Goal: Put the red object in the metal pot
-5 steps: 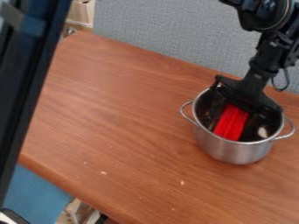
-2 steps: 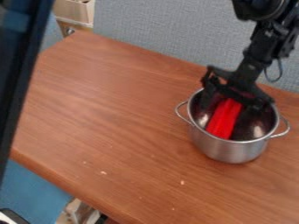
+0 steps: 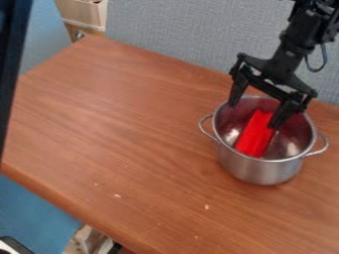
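Red object [image 3: 261, 132] lying inside the metal pot [image 3: 265, 165], leaning lengthwise against the inner wall, one end toward the rim. Pot sitting near the right edge of the wooden table [image 3: 119, 129]. Gripper [image 3: 271, 96] hovering just above the pot's opening, jaws spread wide apart, holding nothing, black fingers [image 3: 239, 91] pointing down toward the rim.

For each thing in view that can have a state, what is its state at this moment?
gripper: open, above the pot, holding nothing
red object: inside the pot, leaning, not gripped
metal pot: upright on the table, holding the red object
table: bare wood around the pot
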Robot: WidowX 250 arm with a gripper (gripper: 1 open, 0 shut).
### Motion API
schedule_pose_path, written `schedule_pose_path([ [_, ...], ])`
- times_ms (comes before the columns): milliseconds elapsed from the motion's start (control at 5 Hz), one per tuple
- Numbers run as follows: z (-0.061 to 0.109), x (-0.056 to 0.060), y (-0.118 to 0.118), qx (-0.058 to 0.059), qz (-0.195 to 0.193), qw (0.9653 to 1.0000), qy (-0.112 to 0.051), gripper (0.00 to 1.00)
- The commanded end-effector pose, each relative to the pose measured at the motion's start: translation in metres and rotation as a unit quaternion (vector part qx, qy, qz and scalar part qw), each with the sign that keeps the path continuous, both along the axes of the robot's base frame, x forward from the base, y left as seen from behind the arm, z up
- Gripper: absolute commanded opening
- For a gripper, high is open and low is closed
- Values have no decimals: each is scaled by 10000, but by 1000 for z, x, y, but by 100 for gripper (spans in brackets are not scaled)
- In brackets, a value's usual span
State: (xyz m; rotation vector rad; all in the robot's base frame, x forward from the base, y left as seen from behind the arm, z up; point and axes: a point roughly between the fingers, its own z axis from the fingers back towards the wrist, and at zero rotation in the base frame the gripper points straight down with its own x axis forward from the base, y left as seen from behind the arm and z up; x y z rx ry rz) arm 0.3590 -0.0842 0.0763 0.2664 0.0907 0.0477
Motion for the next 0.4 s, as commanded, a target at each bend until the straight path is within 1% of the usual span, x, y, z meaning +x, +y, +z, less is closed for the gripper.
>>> schedule_pose_path([
  [0, 48, 9, 5, -198, 80, 9979, -615, 100],
  [200, 55, 8, 7, -223, 103, 9976, -643, 100],
])
